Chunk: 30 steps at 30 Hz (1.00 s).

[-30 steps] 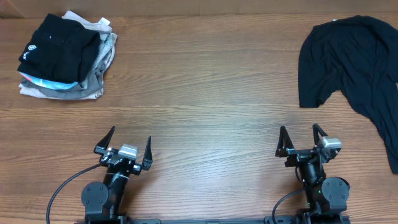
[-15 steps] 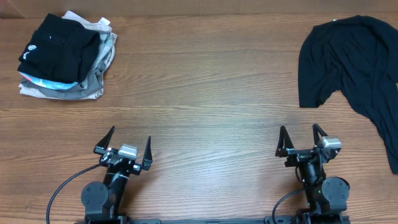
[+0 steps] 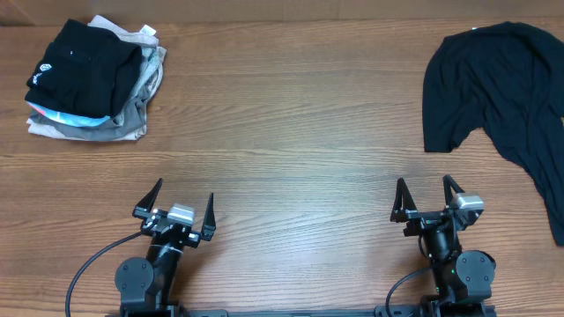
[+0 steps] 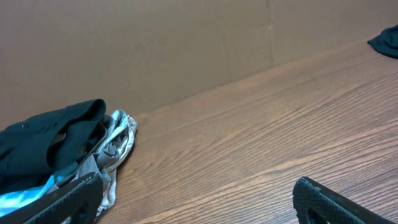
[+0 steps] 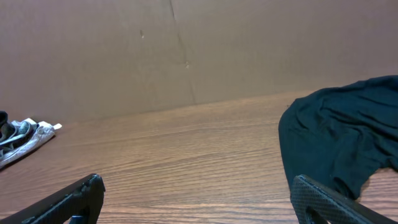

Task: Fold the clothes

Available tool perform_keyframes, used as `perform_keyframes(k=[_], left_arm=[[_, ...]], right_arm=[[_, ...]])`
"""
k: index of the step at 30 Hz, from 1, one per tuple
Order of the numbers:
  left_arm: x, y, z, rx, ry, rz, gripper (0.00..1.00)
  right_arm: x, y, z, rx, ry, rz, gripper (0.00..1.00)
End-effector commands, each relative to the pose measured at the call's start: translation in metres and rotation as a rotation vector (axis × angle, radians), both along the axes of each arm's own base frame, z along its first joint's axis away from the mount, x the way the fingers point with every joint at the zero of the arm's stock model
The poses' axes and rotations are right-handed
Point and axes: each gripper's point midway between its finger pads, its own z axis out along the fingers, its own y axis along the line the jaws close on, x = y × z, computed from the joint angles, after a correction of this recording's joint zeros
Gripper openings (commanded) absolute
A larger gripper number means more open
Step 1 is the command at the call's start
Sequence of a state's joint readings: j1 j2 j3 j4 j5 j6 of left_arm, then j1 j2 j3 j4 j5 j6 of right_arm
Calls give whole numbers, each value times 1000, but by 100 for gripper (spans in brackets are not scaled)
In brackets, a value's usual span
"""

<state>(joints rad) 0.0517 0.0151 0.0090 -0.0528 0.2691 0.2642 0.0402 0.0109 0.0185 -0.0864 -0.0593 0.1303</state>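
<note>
The clothes, a plain black short-sleeved shirt (image 3: pixel 502 92), lie crumpled at the table's far right, partly running off the right edge; a small white tag shows at its top. It also shows in the right wrist view (image 5: pixel 339 140), and a corner of it in the left wrist view (image 4: pixel 385 42). My left gripper (image 3: pixel 183 202) is open and empty near the front edge, left of centre; its fingers show in the left wrist view (image 4: pixel 196 193). My right gripper (image 3: pixel 429 195) is open and empty near the front edge, in front of the shirt; its fingers show in the right wrist view (image 5: pixel 199 193).
A stack of folded garments (image 3: pixel 92 79) sits at the far left: a black one with a round white logo on top of grey and white ones. It also shows in the left wrist view (image 4: pixel 59 149). A brown cardboard wall (image 5: pixel 186 50) stands behind the wooden table (image 3: pixel 282 150).
</note>
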Motion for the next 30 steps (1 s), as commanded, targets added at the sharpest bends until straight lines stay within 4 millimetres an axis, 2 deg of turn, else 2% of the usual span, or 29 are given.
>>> perform_keyframes(k=[1, 7, 19, 23, 30], left_arm=[[0, 0, 2, 3, -14, 4, 100], [0, -1, 5, 1, -26, -3, 100], [-3, -1, 8, -132, 29, 4, 100], [-7, -1, 17, -139, 54, 6, 100], [-4, -1, 52, -140, 87, 10, 100]], right_arm=[[0, 0, -1, 0, -8, -1, 100], [0, 0, 3, 1, -23, -1, 100], [-2, 0, 26, 8, -87, -1, 100], [-5, 0, 40, 9, -106, -2, 100], [-6, 0, 67, 34, -80, -1, 100]])
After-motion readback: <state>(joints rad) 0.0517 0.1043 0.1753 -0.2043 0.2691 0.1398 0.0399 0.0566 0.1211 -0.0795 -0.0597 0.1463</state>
